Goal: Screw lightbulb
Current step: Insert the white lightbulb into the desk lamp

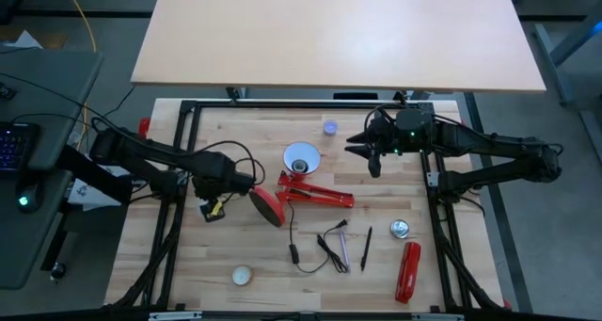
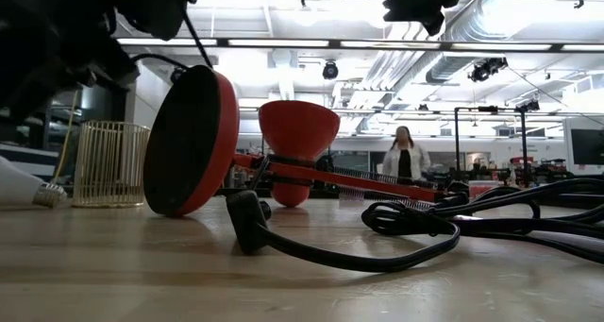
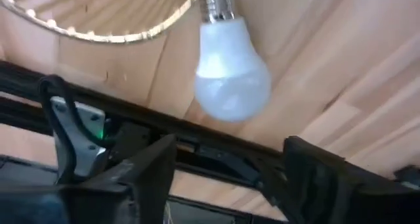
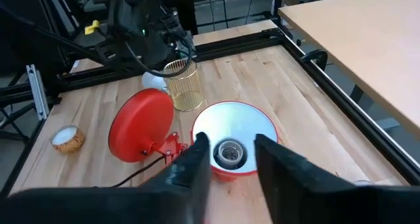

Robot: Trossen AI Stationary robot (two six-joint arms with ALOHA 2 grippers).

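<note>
The white lightbulb (image 3: 231,73) lies on its side on the wooden table, its grey screw base (image 3: 216,4) next to a gold wire basket (image 4: 180,86). My left gripper (image 3: 230,150) hangs open above the bulb and touches nothing. The red lamp (image 1: 315,194) lies on the table, its round base (image 2: 189,143) standing on its rim and its shade (image 4: 233,129) opening upward, so the empty socket (image 4: 230,153) shows. My right gripper (image 4: 231,145) is raised on the shade's right side, open and holding nothing.
The lamp's black cord (image 2: 377,242) loops across the near middle of the table. Pens (image 1: 343,248), a red tool (image 1: 407,269), a small metal disc (image 1: 401,229) and a cream round object (image 1: 243,276) lie near the front. A person (image 2: 404,157) stands far behind.
</note>
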